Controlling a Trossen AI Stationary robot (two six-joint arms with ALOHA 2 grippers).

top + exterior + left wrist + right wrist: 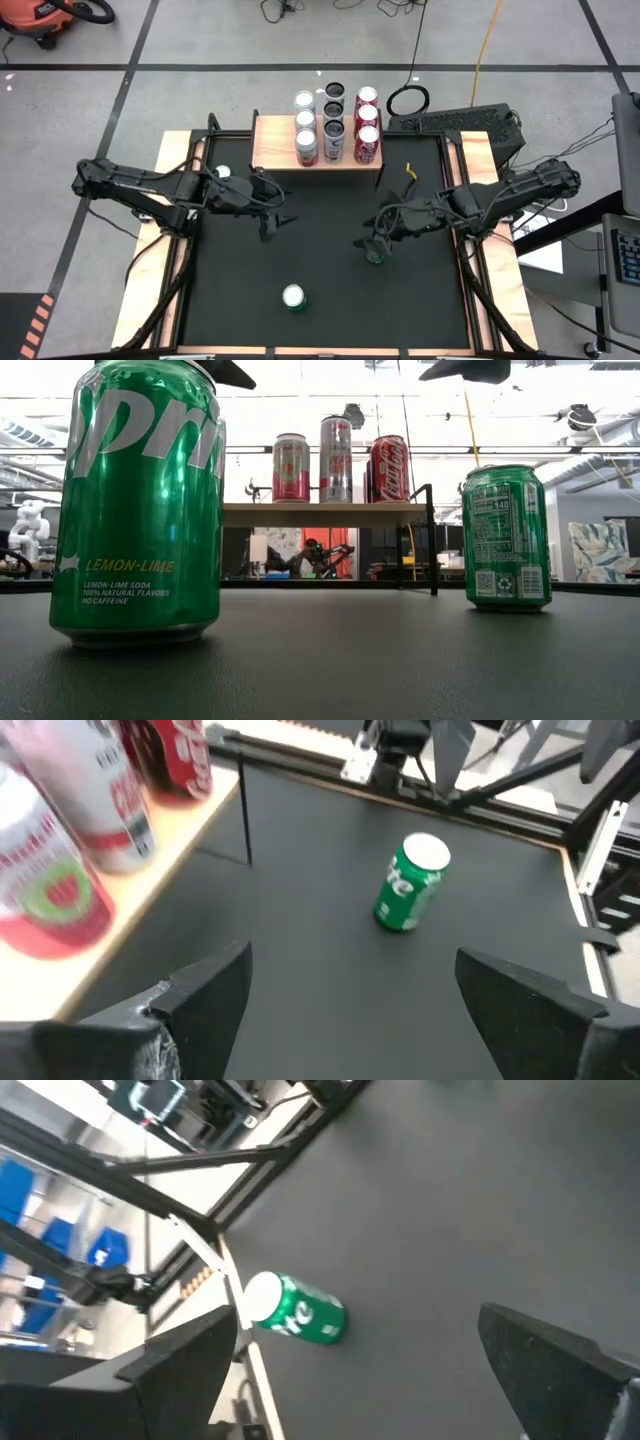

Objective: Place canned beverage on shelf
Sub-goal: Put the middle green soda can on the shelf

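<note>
Two green soda cans, and a third can at the far left by my left arm, stand upright on the black table. One [293, 297] green can is near the front edge and looms large in the low view [140, 500]. The other [376, 253] stands right of centre [506, 538]. The wooden shelf [268, 145] stands on thin black legs at the table's far edge and carries several upright cans [335, 125]. My left gripper [278, 218] hovers open left of centre, its wrist view [350, 990] facing the right-hand can [410, 885]. My right gripper [368, 238] hangs open just above that can, while its wrist view [360, 1345] shows the front can [295, 1312].
Wooden rails [150, 270] run along the table's left and right sides. A black box with cables [455, 122] sits just beyond the far right corner, next to the shelf. Open black surface lies between the two green cans and in front of the shelf.
</note>
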